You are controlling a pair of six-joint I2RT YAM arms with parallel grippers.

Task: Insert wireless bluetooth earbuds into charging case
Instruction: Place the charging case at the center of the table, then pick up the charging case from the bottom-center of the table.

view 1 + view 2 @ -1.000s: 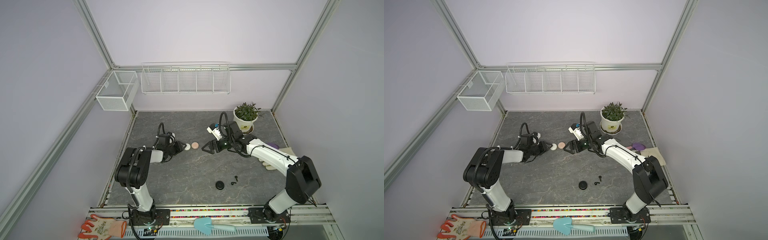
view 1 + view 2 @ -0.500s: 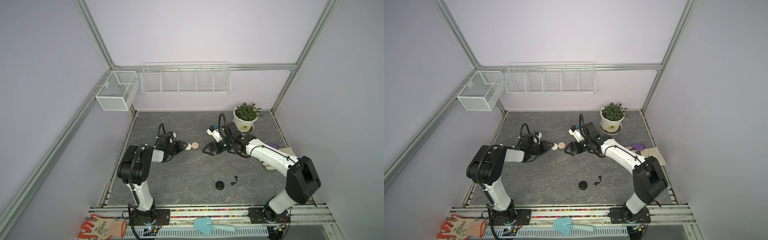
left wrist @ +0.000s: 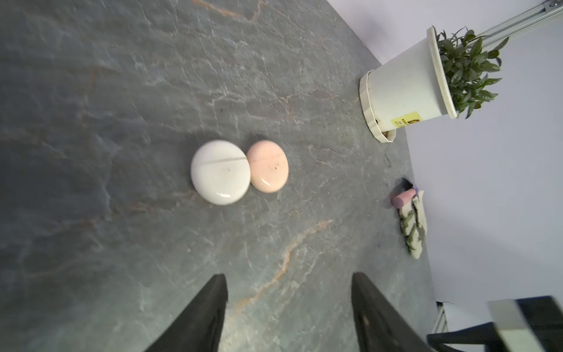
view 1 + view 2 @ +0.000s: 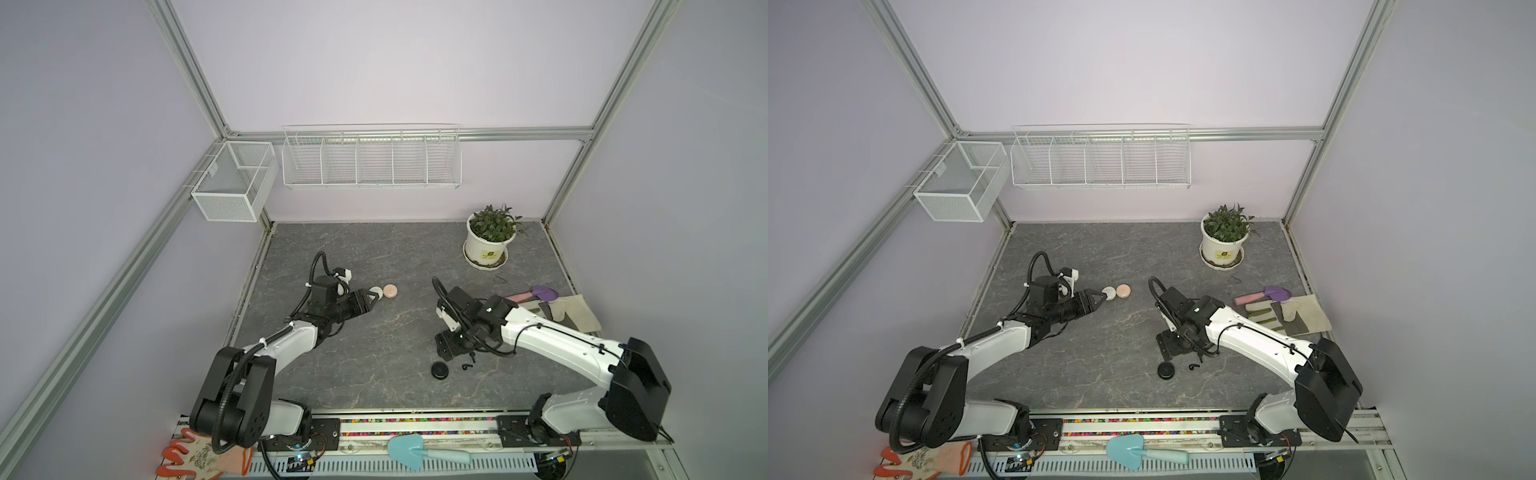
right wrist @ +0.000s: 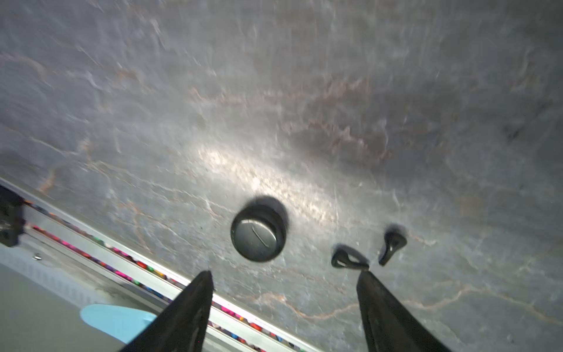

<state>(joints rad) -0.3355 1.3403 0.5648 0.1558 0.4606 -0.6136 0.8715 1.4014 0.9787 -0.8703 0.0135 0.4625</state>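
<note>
Earbuds (image 5: 349, 261) now seemingly just before right claw (image 5: 285, 273)

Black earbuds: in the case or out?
Out. Both black earbuds lie on the tabletop beside the round black case, not touching it.

1. Surface: dark grey stone-look slab (image 4: 374, 249), pale & rust veins, flat.
2. Left of centre: white case (image 3: 220, 172) & pink case (image 3: 268, 166), both round, shut, lying flat, touching side by side.
3. Front, right of centre: blk case (image 5: 258, 233), round, shut, flat on slab.
4. Just beside it, not touching: blk earbuds (image 5: 348, 260), x2, loose on slab, near each other but apart.
5. Back right: white plant pot (image 4: 488, 245), upright on saucer.
6. Right edge: trowel (image 4: 536, 294), purple blade, pink handle, lying flat; next to it grey-green gloves (image 4: 1266, 318) & beige cloth (image 4: 582, 309); can't tell whether they overlap.
</note>
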